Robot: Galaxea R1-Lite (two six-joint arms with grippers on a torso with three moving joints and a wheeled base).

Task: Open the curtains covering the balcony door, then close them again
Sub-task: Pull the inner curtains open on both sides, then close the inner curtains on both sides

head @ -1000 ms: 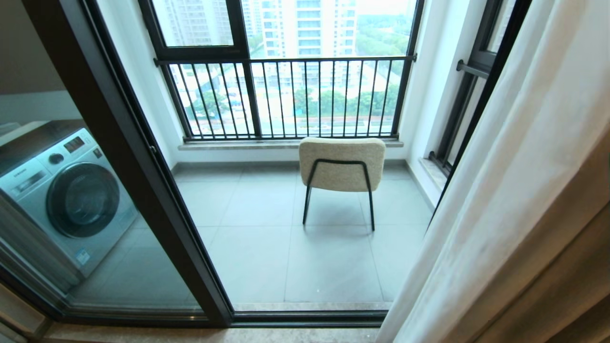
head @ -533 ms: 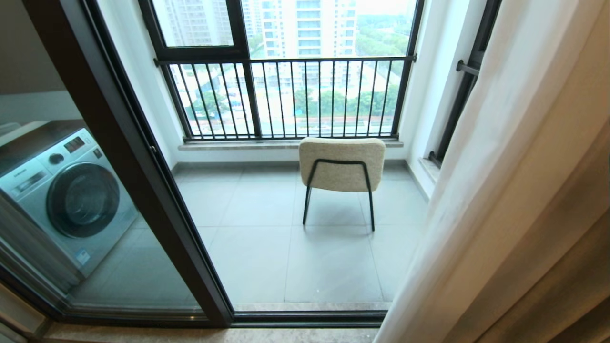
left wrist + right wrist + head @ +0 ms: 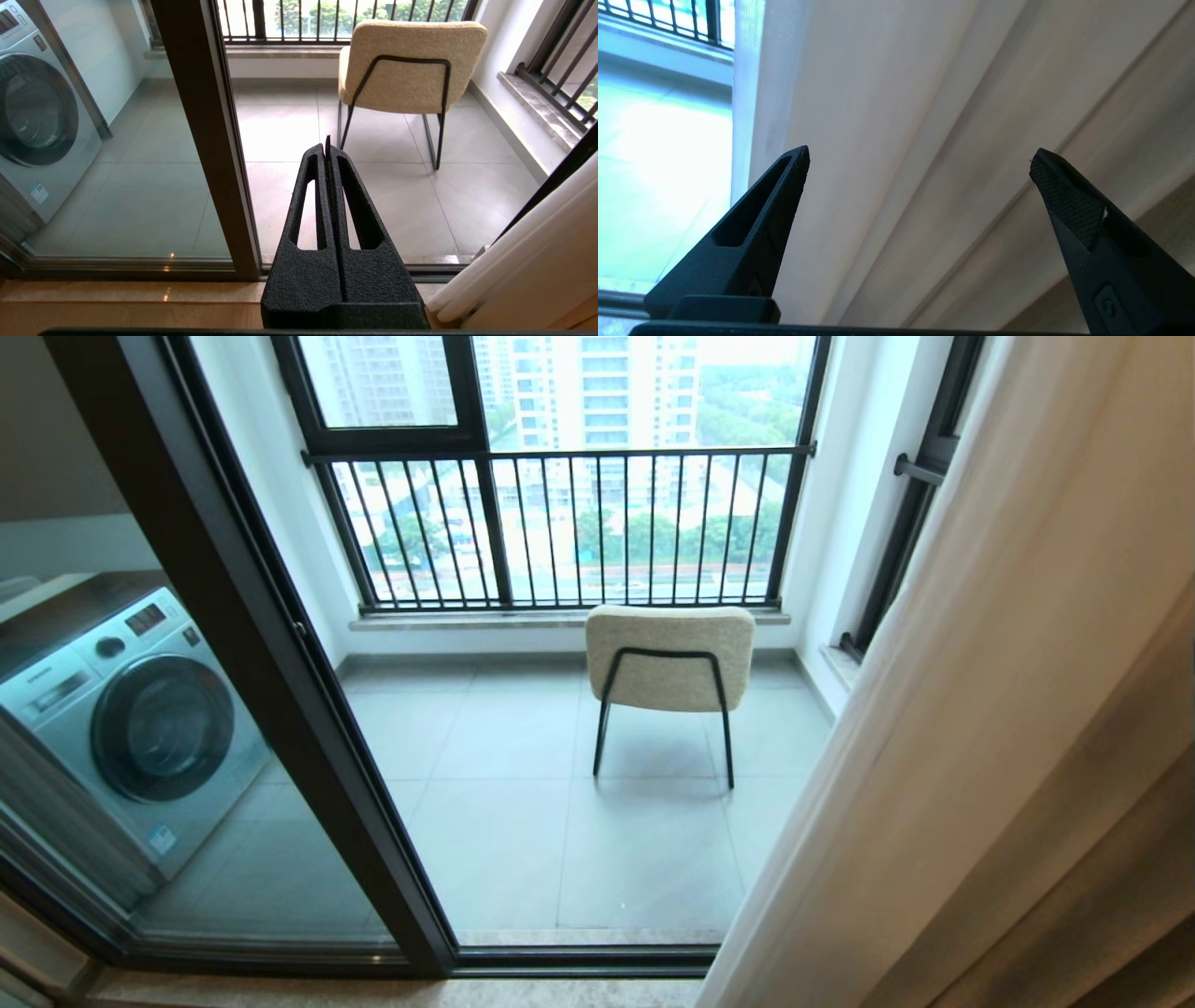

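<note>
The sheer white curtains [image 3: 980, 663] hang bunched in folds at the right of the balcony door [image 3: 280, 663], whose black frame and glass take up the left and middle of the head view. My right gripper [image 3: 920, 154] is open and stands close against the curtains' folds [image 3: 887, 140], with no fabric pinched between its fingertips; it does not show in the head view. My left gripper [image 3: 327, 144] is shut on nothing and parked low in front of the door frame [image 3: 205, 140]. The curtains' lower folds [image 3: 537, 233] lie off to its side.
A thicker beige drape [image 3: 1120, 859] hangs to the right of the sheer fabric. On the balcony stand a beige chair [image 3: 669, 658] and a washing machine [image 3: 131, 719] behind the left glass. A black-barred railing window [image 3: 560, 523] closes the far side.
The curtains' leading edge has slid left across the doorway, covering more of the balcony's right side window and floor. The left gripper and the rest of the scene are unchanged.
</note>
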